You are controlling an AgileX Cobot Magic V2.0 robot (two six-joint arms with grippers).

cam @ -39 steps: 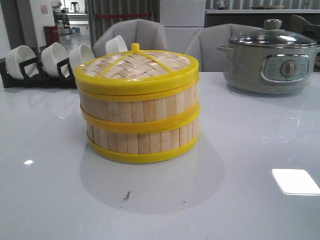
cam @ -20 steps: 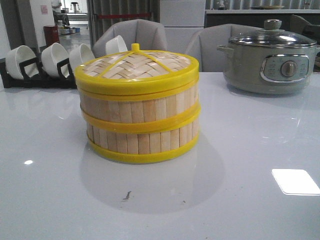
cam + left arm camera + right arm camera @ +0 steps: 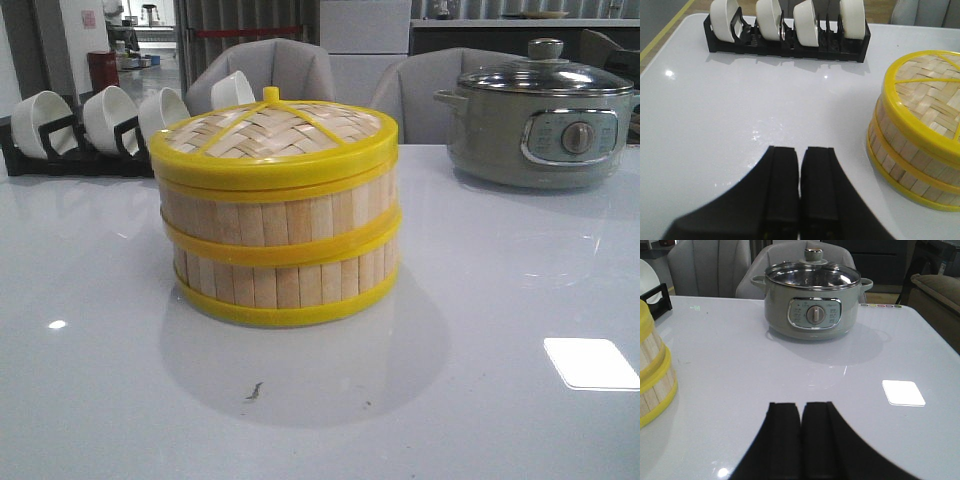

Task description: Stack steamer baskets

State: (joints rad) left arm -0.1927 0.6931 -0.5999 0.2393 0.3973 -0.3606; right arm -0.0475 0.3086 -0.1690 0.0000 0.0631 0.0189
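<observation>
The two steamer baskets stand stacked one on the other in the middle of the white table, the upper basket [image 3: 280, 215] on the lower basket [image 3: 285, 283], with a woven bamboo lid [image 3: 272, 130] with a yellow rim on top. The stack also shows in the left wrist view [image 3: 915, 145] and at the edge of the right wrist view [image 3: 652, 375]. My left gripper [image 3: 800, 150] is shut and empty, above the table apart from the stack. My right gripper [image 3: 801, 405] is shut and empty, apart from the stack. Neither gripper shows in the front view.
A grey electric pot with a glass lid [image 3: 540, 120] stands at the back right, also in the right wrist view [image 3: 812, 302]. A black rack with white bowls [image 3: 95, 125] stands at the back left, also in the left wrist view [image 3: 787, 30]. Grey chairs [image 3: 300, 70] stand behind the table.
</observation>
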